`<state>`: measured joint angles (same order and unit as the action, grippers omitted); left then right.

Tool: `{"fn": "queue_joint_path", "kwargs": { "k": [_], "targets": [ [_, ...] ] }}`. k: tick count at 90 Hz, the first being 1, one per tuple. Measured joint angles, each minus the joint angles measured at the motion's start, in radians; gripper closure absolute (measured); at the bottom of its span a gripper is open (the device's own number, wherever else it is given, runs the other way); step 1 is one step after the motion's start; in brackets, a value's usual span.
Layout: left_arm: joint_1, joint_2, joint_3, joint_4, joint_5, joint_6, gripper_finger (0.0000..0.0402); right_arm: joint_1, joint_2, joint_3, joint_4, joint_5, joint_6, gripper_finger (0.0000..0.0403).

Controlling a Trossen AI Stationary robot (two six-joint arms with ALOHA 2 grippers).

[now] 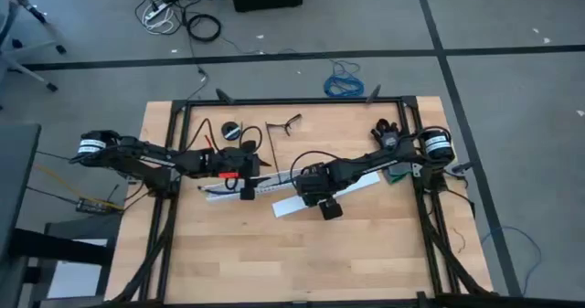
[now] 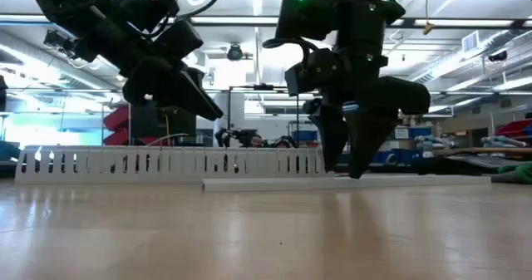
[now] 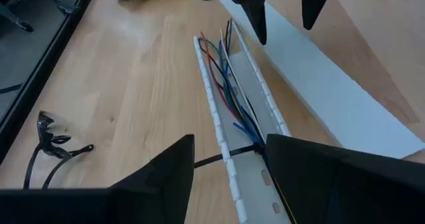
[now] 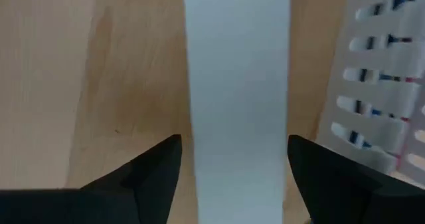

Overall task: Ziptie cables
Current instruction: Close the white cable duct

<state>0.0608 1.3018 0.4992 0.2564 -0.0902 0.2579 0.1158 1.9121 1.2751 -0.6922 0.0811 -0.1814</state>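
- While both arms meet mid-table, the near half of the table (image 1: 302, 262) is bare wood with free room out to the front edge.
- Right gripper (image 4: 232, 159): fingers spread wide, straddling the flat white cover strip (image 4: 236, 84), one finger on each side of it, nothing held. In the low view its tips (image 2: 357, 159) reach down to that strip.
- One cover strip, lying at a slant just in front of the slotted duct (image 1: 251, 189); its long edges are clear of the finger pads in the right wrist view.
- Left gripper (image 3: 226, 174): fingers apart, hovering over the middle of the duct, nothing gripped. In the low view it hangs clear above the slotted wall (image 2: 166, 161).
- One duct, open on top, with two toothed side walls.
- Cables (image 3: 229, 91): one loose bunch lying lengthwise inside the duct channel, blue, red, green and dark strands; exact count unclear. A black tie (image 3: 219, 159) crosses the duct near the left gripper.
- Farther back: one black round item (image 1: 233, 130) and one small black bracket-like piece (image 1: 283, 125) on the wood, well apart from the duct; open wood between them and the arms.
- Black frame rails run along the table's back and side edges.
- Off the far edge: one blue coil (image 1: 345, 84) on the floor.
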Motion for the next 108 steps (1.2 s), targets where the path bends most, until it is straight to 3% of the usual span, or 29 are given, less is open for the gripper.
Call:
{"fn": "queue_joint_path", "kwargs": {
  "k": [63, 108],
  "targets": [
    [0.0, 0.0, 0.0, 0.0, 0.0, -0.004, 0.0218, -0.015, -0.004, -0.049, 0.058, -0.049, 0.012, 0.0163],
    [0.0, 0.0, 0.0, 0.0, 0.0, -0.008, 0.0218, -0.025, -0.002, -0.068, 0.07, -0.08, 0.049, 0.0153]
  ]
}}
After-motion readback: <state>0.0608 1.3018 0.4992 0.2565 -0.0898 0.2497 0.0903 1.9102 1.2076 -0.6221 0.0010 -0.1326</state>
